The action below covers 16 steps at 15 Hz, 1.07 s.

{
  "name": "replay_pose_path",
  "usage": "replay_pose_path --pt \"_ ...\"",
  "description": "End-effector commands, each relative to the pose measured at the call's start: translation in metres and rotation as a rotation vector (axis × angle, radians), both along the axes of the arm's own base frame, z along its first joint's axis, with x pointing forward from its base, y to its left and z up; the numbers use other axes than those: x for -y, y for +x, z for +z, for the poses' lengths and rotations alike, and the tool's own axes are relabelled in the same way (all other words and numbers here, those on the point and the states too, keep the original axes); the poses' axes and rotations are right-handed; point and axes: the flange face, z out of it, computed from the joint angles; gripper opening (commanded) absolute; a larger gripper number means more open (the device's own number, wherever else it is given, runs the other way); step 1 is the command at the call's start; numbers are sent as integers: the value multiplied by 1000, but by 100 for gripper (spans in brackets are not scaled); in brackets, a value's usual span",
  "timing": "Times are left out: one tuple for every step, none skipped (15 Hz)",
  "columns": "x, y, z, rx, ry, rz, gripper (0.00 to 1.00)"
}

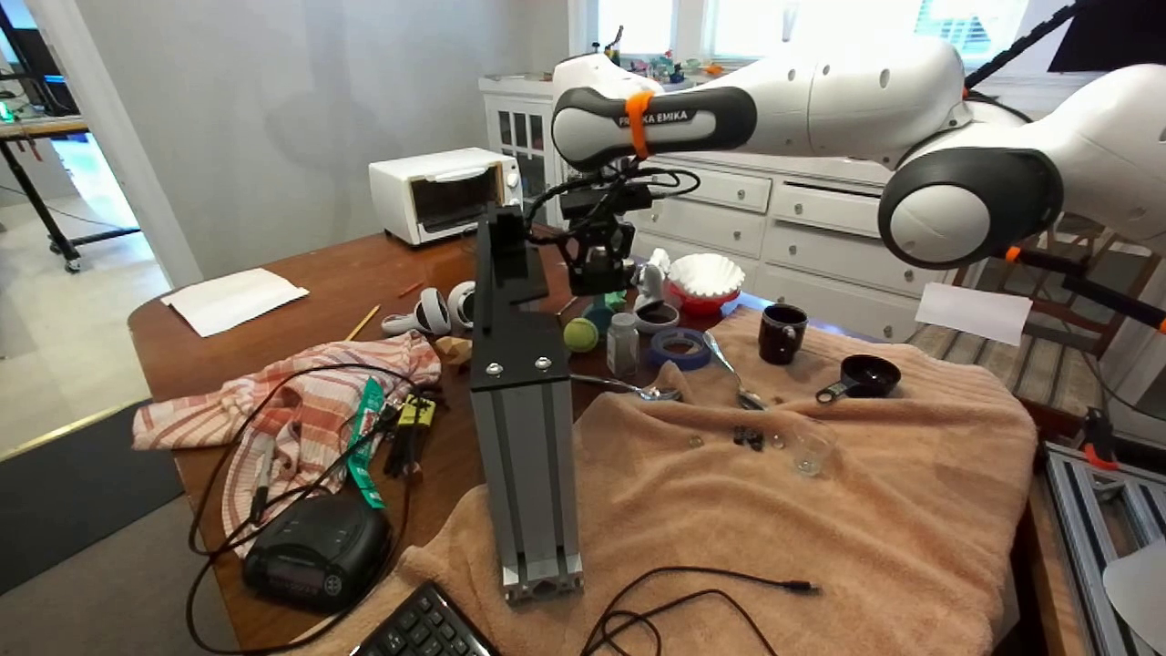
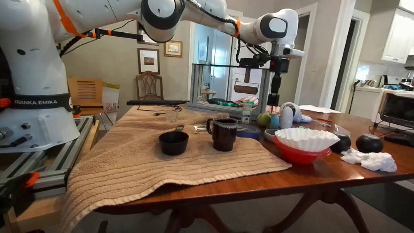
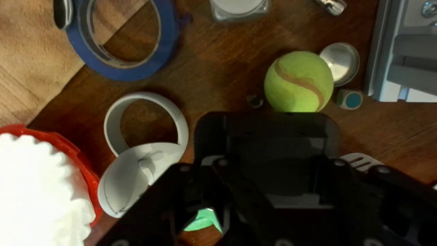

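My gripper points down above the wooden table; it also shows in an exterior view. In the wrist view its dark jaws stand partly closed on both sides of a black box-like thing with rounded corners. They appear shut on it, and it is held above the table. Its details are too dark to tell. A yellow-green tennis ball lies just beyond it. A white controller with a ring lies at its left. A green thing shows partly behind the jaws.
A metal frame with a black top plate stands close beside the gripper. A small clear jar, blue tape and a red bowl with white paper filters are nearby. A dark mug and black scoop stand on the towel.
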Motion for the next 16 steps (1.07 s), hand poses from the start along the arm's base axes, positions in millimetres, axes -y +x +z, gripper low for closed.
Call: replay_pose_path --pt "-4 -6 -9 -41 66 -173 22" --pt "-2 -7 -8 -46 73 -218 22" --pt "-1 -9 -8 -56 80 -262 22" --pt "0 -4 0 -17 35 -176 22" --pt "1 -5 1 -18 34 -184 47" --pt "2 -5 1 -18 34 -181 47" --pt "2 -5 1 -18 34 -181 47" --pt "0 -6 3 -30 28 -184 22" --pt "0 -7 6 -32 25 -236 22" --pt "0 -10 6 -49 36 -288 22" --pt "1 -14 6 -74 41 -330 22" --pt "1 -16 6 -90 39 -377 22" --pt "1 -17 5 -93 31 -430 22" --pt "1 -19 5 -106 34 -483 22" --pt "1 -21 4 -127 46 -526 22" --pt "2 -23 4 -141 57 -564 22"
